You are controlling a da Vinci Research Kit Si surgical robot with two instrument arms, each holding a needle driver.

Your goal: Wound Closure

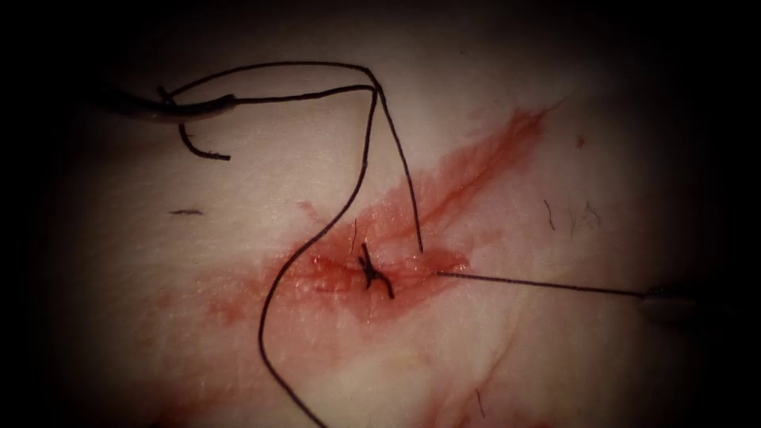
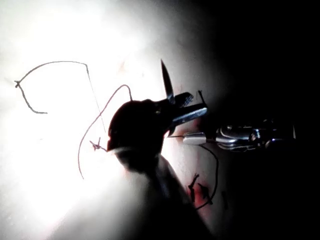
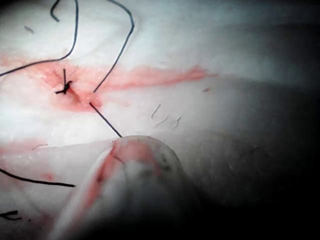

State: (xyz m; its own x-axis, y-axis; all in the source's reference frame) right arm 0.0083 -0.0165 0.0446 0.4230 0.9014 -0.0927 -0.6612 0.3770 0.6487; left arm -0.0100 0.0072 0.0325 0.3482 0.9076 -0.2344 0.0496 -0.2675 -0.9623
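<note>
The right claw (image 1: 646, 296) sits well right of the cut (image 1: 372, 273), closed on a taut thread (image 1: 539, 284) whose long axis runs nearly level from the tissue (image 1: 555, 357) beside the knot (image 1: 374, 273). The left claw (image 1: 226, 101) at upper left grips one thread strand. The needle's whereabouts cannot be told. The right arm is nearer the cut.

The left tool (image 2: 187, 107) has slim, pointed steel fingers on a dark, rounded wrist. The right tool (image 2: 200, 138) is shiny silver metal with a jointed, polished wrist, its pale rounded shaft (image 3: 135, 195) smeared red.
</note>
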